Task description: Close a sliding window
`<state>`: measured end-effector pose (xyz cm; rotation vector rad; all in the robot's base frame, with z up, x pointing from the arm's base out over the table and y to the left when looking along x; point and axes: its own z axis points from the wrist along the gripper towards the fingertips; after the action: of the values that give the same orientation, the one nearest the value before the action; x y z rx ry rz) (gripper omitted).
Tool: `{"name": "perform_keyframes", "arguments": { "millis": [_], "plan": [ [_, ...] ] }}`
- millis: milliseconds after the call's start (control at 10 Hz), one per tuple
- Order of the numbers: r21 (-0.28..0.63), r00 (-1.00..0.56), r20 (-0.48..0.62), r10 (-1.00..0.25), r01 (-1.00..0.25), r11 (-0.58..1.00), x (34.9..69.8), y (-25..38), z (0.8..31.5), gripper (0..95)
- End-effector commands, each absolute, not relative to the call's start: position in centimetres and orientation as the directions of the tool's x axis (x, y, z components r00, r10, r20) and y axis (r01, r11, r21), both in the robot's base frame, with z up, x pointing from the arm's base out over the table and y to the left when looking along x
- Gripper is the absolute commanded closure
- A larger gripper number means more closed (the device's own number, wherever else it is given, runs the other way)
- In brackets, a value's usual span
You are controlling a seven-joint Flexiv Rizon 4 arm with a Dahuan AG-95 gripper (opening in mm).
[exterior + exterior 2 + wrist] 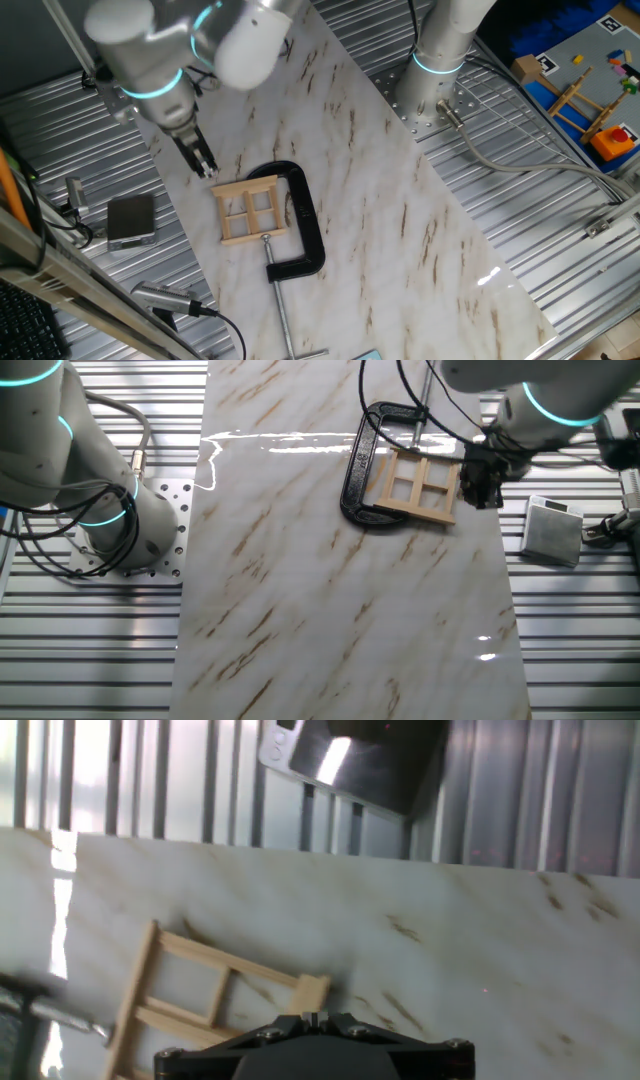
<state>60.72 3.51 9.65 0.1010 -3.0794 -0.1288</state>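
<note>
The gripper (206, 168) hovers just beside the window (251, 210) near the marble desk's (400, 230) edge, fingers pressed together, grasping nothing; the clamp (305, 225) pins the frame.

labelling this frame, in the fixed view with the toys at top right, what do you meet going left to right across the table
Small grey box → gripper → sliding window → black C-clamp → second arm's base → coloured toys with a ladder-like wooden frame.

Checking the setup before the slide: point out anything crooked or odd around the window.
The sliding window sits at a slant to the marble board's edges, held in a black C-clamp. Nothing looks spilled or broken. The gripper hovers by its corner.
</note>
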Motion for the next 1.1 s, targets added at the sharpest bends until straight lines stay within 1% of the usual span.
{"name": "perform_keyframes", "arguments": {
  "millis": [100, 400, 800, 1000, 1100],
  "plan": [
    [0.080, -0.997, 0.053, -0.046, -0.042, 0.996, 60.48, 5.02, 9.22, 95.0],
    [0.083, -0.996, 0.056, -0.064, -0.059, 0.995, 60.43, 5.57, 9.20, 95.0],
    [0.100, -0.983, 0.064, -0.172, -0.165, 0.981, 60.43, 5.57, 9.20, 95.0],
    [0.101, -0.985, 0.067, -0.161, -0.154, 0.983, 60.35, 5.56, 9.23, 95.0],
    [0.124, -0.991, 0.066, -0.119, -0.110, 0.986, 59.93, 5.82, 9.17, 95.0]
  ]
}}
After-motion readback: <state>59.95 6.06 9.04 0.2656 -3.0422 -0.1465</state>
